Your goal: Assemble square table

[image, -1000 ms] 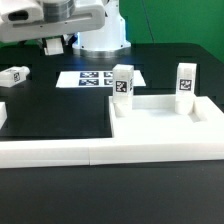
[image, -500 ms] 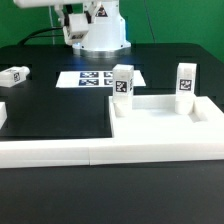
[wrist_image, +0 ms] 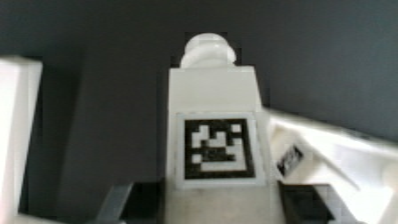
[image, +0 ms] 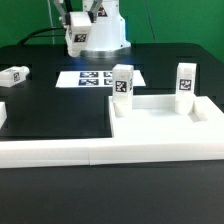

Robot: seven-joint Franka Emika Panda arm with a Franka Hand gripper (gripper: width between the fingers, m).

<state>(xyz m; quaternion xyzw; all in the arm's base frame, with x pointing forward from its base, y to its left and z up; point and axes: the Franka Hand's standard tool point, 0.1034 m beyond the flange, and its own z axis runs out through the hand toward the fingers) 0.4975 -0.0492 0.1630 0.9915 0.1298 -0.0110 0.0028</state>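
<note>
In the wrist view my gripper (wrist_image: 217,206) is shut on a white table leg (wrist_image: 217,110) with a black-and-white tag; its rounded peg end points away from the camera. In the exterior view the gripper (image: 77,22) hangs high at the back, in front of the robot base. The white square tabletop (image: 160,122) lies at the exterior view's right with two tagged legs (image: 122,82) (image: 186,81) standing upright on it. Another leg (image: 13,75) lies on its side at the exterior view's left.
The marker board (image: 95,78) lies flat behind the tabletop. Long white border bars (image: 55,150) run along the front and the exterior view's right side (image: 214,108). A white piece (image: 2,116) shows at the exterior view's left edge.
The gripper has risen and moved toward the exterior view's right, from low over the table to high in front of the robot base. The parts on the table have not moved.
</note>
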